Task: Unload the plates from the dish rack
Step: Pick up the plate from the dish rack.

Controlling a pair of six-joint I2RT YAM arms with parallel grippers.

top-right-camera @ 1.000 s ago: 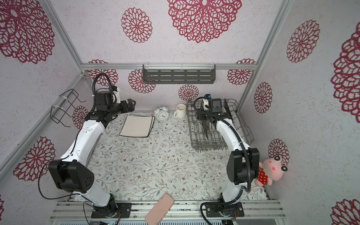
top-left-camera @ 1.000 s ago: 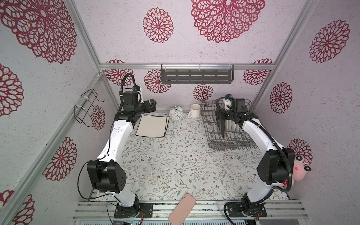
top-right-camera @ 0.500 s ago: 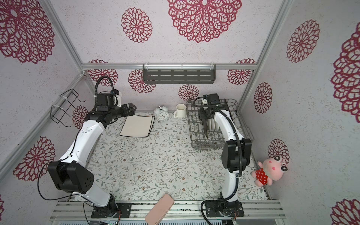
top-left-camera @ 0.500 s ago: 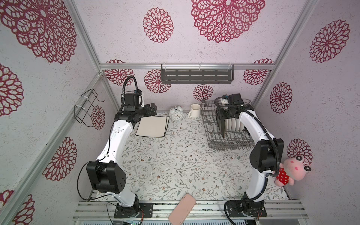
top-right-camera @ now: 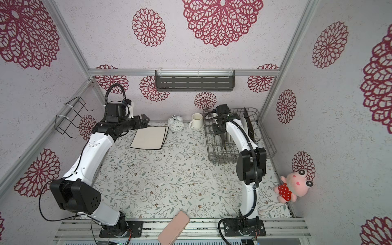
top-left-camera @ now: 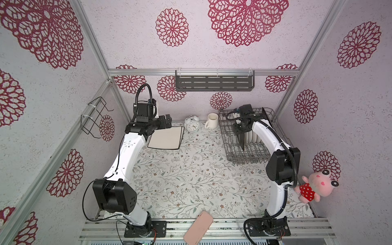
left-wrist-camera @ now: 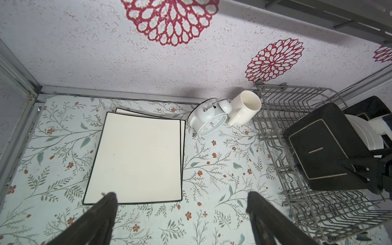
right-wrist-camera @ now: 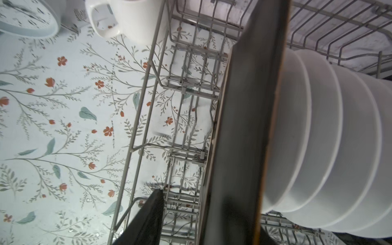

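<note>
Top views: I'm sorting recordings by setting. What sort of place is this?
Probably a mock kitchen corner in a robot test booth, not a real home: wallpapered panels in an aluminium frame, a dish rack of plates beside a mug, both on a floral tabletop.

Counter (top-left-camera: 191, 180) middle and front were open, wide lane down the centre. Back edge was crowded: stacked plates (top-left-camera: 166, 137), clock (top-left-camera: 192, 126), mug (top-left-camera: 212, 121) just beside dish rack (top-left-camera: 244, 157). Rack's front rows stood free; farther back, upright square plate (right-wrist-camera: 244, 127) sat tight beside round plates (right-wrist-camera: 318, 137).
</note>
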